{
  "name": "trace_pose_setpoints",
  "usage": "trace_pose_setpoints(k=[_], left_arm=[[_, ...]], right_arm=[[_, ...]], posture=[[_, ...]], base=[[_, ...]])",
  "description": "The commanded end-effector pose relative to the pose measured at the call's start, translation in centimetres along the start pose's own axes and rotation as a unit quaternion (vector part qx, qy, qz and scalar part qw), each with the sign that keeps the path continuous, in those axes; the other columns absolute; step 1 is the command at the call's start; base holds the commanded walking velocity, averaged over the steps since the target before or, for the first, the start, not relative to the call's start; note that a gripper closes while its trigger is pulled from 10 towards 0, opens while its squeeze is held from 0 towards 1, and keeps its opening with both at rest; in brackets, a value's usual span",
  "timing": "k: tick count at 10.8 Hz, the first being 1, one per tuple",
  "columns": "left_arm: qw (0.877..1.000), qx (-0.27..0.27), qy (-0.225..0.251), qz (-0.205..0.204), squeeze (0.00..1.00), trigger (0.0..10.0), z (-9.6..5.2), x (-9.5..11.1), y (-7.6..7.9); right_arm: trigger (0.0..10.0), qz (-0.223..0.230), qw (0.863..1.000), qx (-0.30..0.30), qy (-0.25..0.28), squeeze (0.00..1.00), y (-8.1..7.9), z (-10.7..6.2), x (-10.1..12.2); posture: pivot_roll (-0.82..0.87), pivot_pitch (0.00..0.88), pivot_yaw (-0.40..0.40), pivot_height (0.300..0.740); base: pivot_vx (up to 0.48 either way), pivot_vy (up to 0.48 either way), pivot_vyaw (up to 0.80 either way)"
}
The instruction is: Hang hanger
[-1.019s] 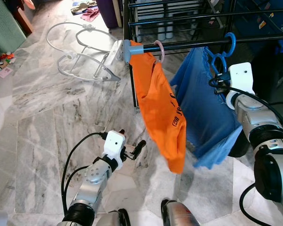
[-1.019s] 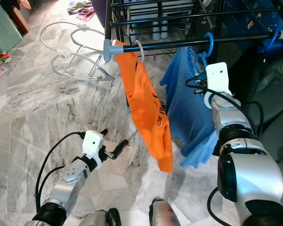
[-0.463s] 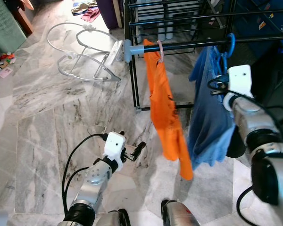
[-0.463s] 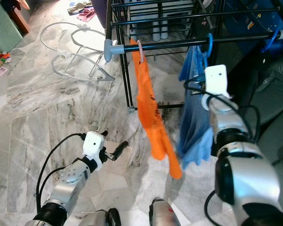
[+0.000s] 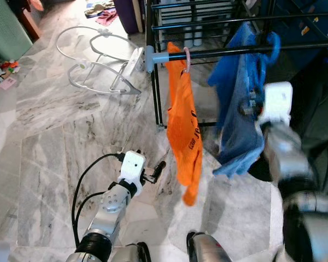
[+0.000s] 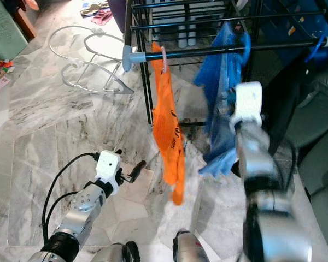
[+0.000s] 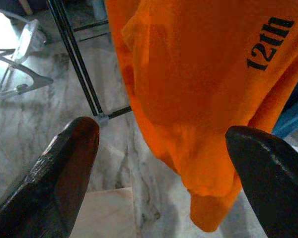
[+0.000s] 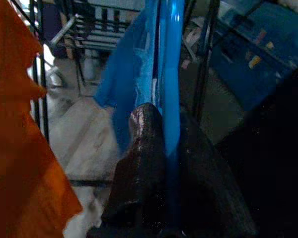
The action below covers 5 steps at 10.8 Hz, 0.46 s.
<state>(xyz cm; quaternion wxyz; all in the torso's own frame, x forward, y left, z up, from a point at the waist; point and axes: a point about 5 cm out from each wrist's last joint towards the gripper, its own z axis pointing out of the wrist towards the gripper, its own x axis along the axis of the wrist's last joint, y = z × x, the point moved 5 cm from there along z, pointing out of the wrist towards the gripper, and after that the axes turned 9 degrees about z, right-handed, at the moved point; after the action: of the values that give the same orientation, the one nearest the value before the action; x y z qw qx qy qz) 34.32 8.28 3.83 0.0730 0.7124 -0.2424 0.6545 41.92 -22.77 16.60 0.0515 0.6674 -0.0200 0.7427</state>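
A blue shirt hangs on a blue hanger whose hook sits at the black rail of the drying rack. My right gripper is raised just below the rail and shut on that hanger; the arm is blurred. On the same rail, to the left, an orange shirt hangs from a pink hanger. My left gripper stays low over the floor, open, fingers wide apart and pointing at the orange shirt.
A white wire frame lies on the marble floor at the left of the rack. A green basket and loose clothes sit at the far left. A dark sofa stands to the right, blue boxes behind the rack.
The blue shirt has swung up and to the left with my right gripper still on its hanger. The orange shirt has kept swinging under its hanger. The left arm has not moved.
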Motion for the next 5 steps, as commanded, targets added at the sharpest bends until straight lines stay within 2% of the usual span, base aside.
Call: trace_pose_setpoints(k=[1,2,4,5], left_arm=[[1.0,0.009,-0.015,0.01,0.0,10.0,-0.4,-0.9,-0.3],[1.0,0.015,-0.017,0.013,0.0,10.0,-0.4,-1.0,-0.4],[0.999,0.03,-0.024,0.017,0.0,10.0,-0.4,-1.2,-0.8],[0.999,0.037,-0.031,0.017,0.0,10.0,-0.3,-1.4,-0.9]], right_arm=[[4.3,-0.003,1.0,0.003,0.013,0.0,-0.5,-0.6,-0.1],[10.0,-0.006,1.0,0.014,-0.01,0.0,-1.1,-2.2,-2.5],[10.0,0.005,0.999,0.004,-0.049,0.0,-1.5,-5.2,-6.1],[10.0,0.007,0.998,0.004,-0.057,0.0,-1.8,-5.8,-6.8]], posture=[[-0.3,0.147,0.068,0.74],[-0.3,0.144,0.069,0.74],[-0.31,0.132,0.062,0.74],[-0.31,0.123,0.06,0.74]], base=[[0.0,0.0,0.0],[0.0,0.0,0.0],[0.0,0.0,0.0],[0.0,0.0,0.0]])
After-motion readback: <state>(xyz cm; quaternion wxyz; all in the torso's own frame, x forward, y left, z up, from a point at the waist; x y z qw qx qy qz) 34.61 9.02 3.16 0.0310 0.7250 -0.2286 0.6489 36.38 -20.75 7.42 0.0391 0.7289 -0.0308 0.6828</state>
